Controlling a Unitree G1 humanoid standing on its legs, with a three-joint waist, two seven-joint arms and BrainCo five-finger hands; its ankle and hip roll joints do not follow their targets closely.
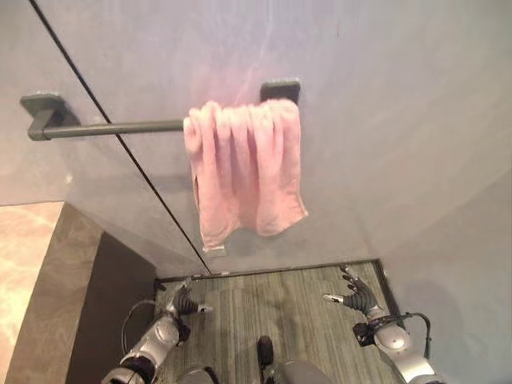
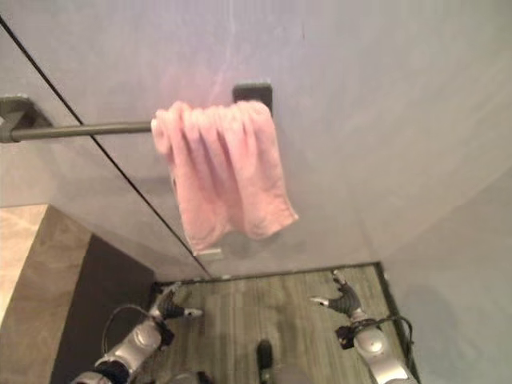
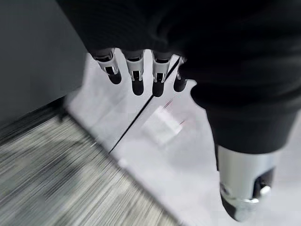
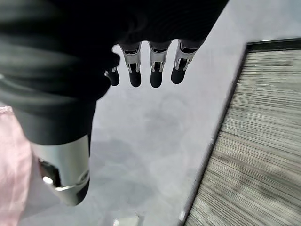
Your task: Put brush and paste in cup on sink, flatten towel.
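A pink towel [image 1: 244, 168] hangs bunched in folds at the right end of a dark wall rail [image 1: 120, 127]; its edge also shows in the right wrist view [image 4: 10, 169]. My left hand [image 1: 184, 302] is low on the left, well below the towel, fingers [image 3: 136, 75] straight and holding nothing. Low on the right, my right hand [image 1: 358, 296] is open too, with straight fingers [image 4: 155, 70] and the thumb apart, empty.
A grey wall [image 1: 384, 120] carries the rail, with a dark seam [image 1: 144, 176] running down it. A pale-topped stone ledge [image 1: 56, 296] lies at the left. Striped grey floor [image 1: 280, 304] spreads below between the hands. A small white tag [image 3: 162, 127] sits on the wall.
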